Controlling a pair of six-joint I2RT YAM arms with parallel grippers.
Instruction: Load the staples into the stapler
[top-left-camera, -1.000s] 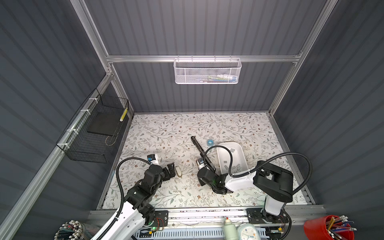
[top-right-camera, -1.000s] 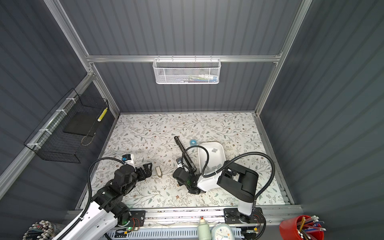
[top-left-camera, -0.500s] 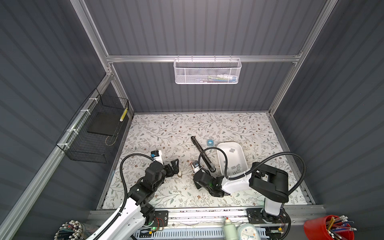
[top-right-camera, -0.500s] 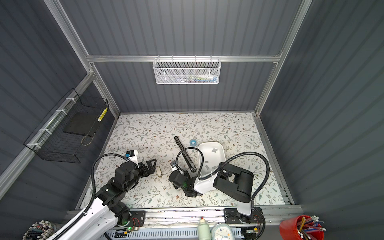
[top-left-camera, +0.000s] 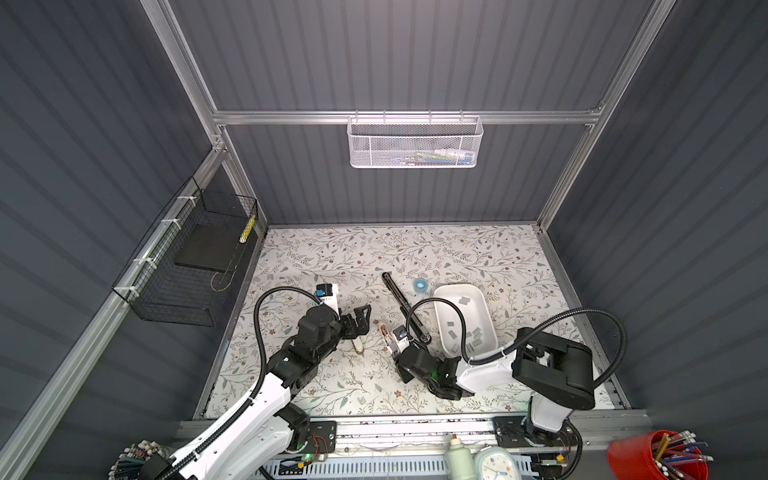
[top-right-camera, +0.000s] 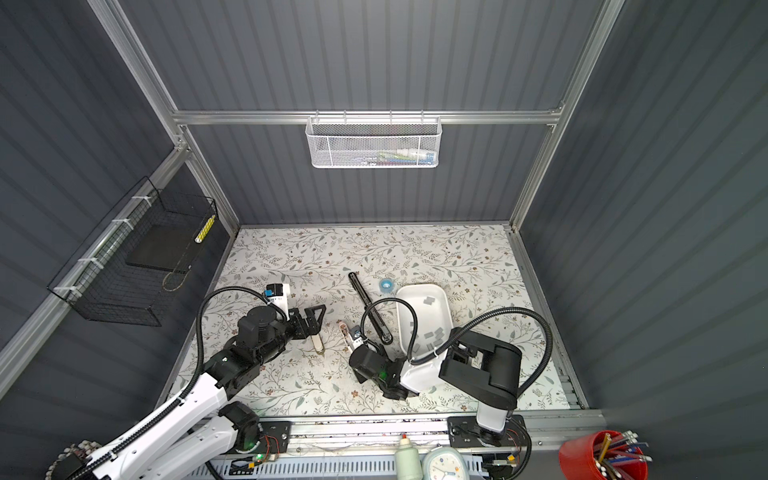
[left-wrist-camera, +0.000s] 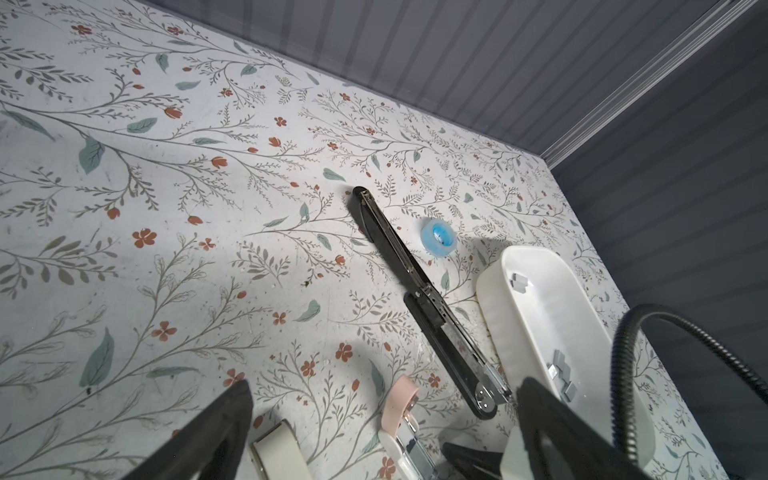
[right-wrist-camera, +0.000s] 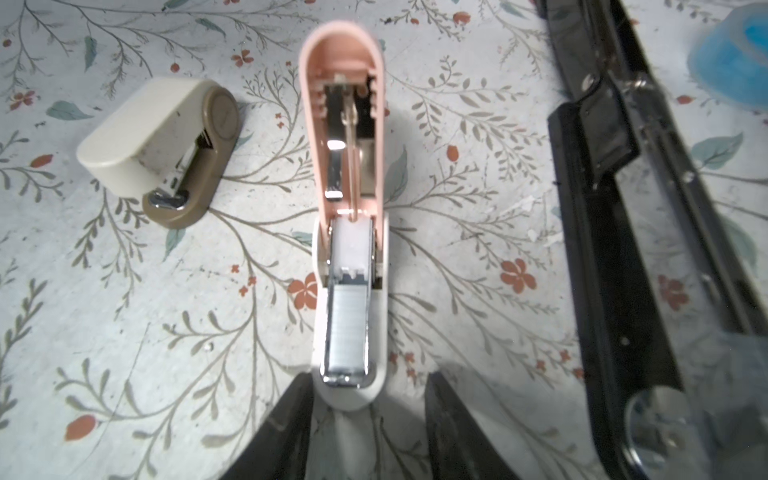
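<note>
The right gripper (right-wrist-camera: 368, 386) stands partly open astride the white end of the pink stapler (right-wrist-camera: 343, 50), gripping nothing; a staple strip (right-wrist-camera: 347, 328) lies in its open magazine. The left gripper (left-wrist-camera: 382, 384) gapes wide, empty. The staples (top-left-camera: 477, 333) lie in the white tray (top-left-camera: 457, 287) beside the black stapler (top-left-camera: 399, 297) on the tabletop (top-left-camera: 332, 257).

Bright even light; soft shadows; right wrist view blurred.
</note>
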